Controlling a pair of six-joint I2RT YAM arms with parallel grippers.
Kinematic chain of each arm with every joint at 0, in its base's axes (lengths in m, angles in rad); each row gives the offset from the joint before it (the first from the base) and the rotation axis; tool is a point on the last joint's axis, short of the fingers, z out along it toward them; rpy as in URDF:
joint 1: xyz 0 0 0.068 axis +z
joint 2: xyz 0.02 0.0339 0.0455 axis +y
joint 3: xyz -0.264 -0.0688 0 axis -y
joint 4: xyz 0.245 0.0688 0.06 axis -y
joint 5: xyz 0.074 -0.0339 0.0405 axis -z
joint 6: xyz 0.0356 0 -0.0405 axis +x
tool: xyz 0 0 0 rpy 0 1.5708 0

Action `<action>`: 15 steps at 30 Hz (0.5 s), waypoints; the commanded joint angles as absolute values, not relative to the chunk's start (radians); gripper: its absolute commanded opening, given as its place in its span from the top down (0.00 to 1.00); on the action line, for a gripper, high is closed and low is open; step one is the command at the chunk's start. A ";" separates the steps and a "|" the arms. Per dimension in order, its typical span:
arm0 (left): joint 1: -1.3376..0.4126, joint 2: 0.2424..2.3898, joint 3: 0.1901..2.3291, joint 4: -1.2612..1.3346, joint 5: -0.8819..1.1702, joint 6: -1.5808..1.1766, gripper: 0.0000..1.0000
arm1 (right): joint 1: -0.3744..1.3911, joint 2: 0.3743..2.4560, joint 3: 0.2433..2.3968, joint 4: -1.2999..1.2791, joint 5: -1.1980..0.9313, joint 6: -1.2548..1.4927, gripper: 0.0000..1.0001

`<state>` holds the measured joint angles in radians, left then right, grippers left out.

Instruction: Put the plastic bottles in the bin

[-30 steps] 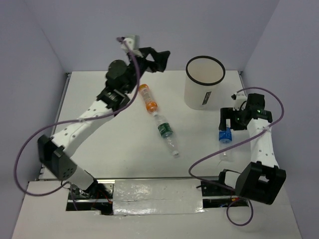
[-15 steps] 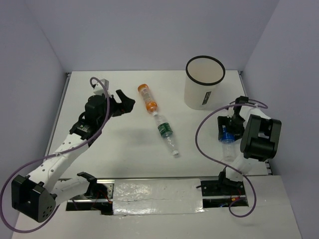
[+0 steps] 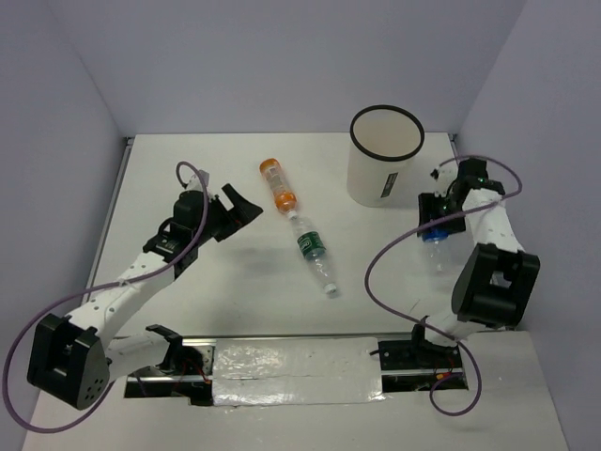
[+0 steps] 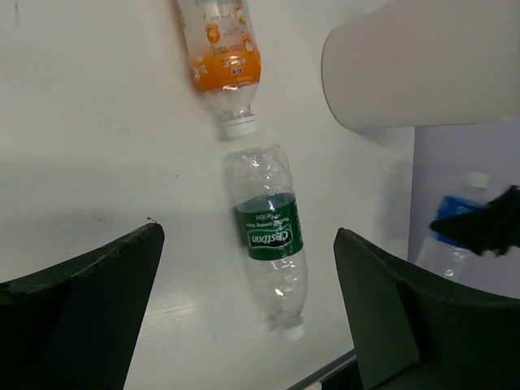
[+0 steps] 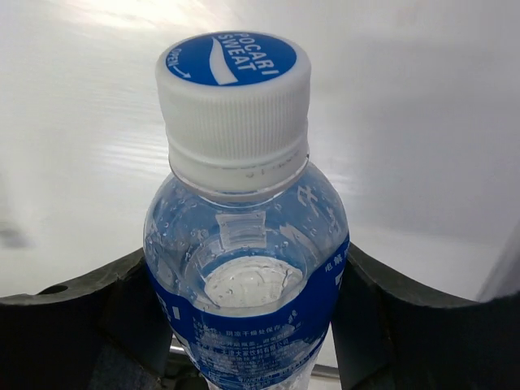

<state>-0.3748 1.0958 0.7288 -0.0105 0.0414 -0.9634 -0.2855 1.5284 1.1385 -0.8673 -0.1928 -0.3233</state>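
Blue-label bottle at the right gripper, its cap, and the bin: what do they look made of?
The blue-label bottle looks like thin clear glossy plastic: droplets show through its wall. Its cap seems opaque white plastic, ribbed sides, blue printed top. The bin looks matte white, plastic or coated card, unclear which, with a black rim.

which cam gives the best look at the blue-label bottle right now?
Right wrist: the blue-label bottle fills the frame, with cap and label sharp. Top external shows it small and partly hidden under the right gripper. Left wrist catches only part of it at the right edge.
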 commanded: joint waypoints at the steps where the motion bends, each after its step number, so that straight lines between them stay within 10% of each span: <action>1: -0.365 1.144 0.733 0.044 0.115 -1.055 0.01 | -0.275 1.365 1.366 -0.978 -0.452 -0.488 0.77; 15: -0.364 1.345 0.859 -0.130 0.238 -1.055 0.01 | -0.045 1.555 2.100 -0.646 -0.568 -0.259 0.77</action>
<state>-0.3653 1.3312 0.8097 -0.0761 0.1936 -1.0519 -0.0723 1.4635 2.0567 -0.7952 -0.5903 -0.3531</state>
